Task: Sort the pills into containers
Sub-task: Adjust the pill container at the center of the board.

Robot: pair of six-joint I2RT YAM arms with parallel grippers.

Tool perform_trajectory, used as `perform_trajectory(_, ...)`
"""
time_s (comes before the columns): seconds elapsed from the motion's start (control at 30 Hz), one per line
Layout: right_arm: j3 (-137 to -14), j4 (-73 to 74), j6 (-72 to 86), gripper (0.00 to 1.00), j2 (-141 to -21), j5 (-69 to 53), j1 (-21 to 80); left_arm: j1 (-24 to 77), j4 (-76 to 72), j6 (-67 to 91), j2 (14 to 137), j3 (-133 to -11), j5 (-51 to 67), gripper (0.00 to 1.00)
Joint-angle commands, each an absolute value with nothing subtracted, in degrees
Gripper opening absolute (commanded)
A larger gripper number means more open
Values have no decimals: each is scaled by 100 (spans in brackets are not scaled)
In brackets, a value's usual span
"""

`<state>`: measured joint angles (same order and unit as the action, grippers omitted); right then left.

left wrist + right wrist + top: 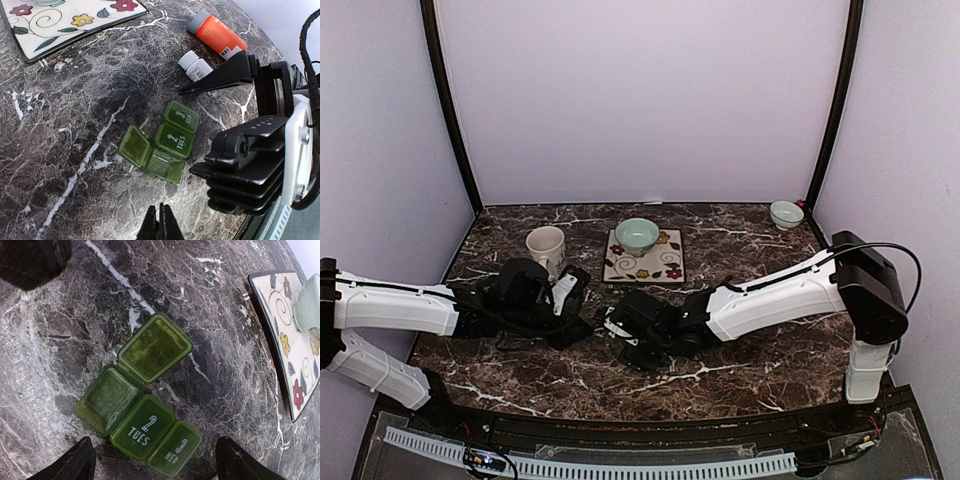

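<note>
Two robot arms meet near the middle of a dark marble counter [750, 235], above a small green pill box [165, 145] lying flat there. The box is a strip of three square compartments. One end compartment has its lid swung open; the other two are closed, marked "2 TUES" and "3 WED".

The left arm [400, 305] reaches in from the left edge. Its jaws are pressed fully together, holding nothing, and point at the box from just beside it. The right arm [775, 295] reaches in from the right edge. Its jaws are spread wide, one tip on either side of the box, not gripping it.

Near the box, an orange bottle [217, 32] and a small white bottle [195, 66] lie on their sides. Toward the far edge stand a cream mug [546, 248] and a square flowered plate [672, 270] carrying a pale green bowl [636, 235]. Another small bowl [786, 213] sits in the far right corner.
</note>
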<state>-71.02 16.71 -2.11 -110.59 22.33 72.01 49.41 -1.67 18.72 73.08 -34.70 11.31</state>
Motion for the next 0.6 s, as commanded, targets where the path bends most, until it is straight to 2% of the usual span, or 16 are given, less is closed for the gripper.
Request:
perform_trajectory(0.0,-7373,1766,-357,84,-11237,2289,7243,4966,-323,1938,7183,-3317,1070,0)
perform_trajectory(0.57,-7585,1881,-492,82,-11548,1944,7002,4962,-295,2007,6724,-3045,816,0)
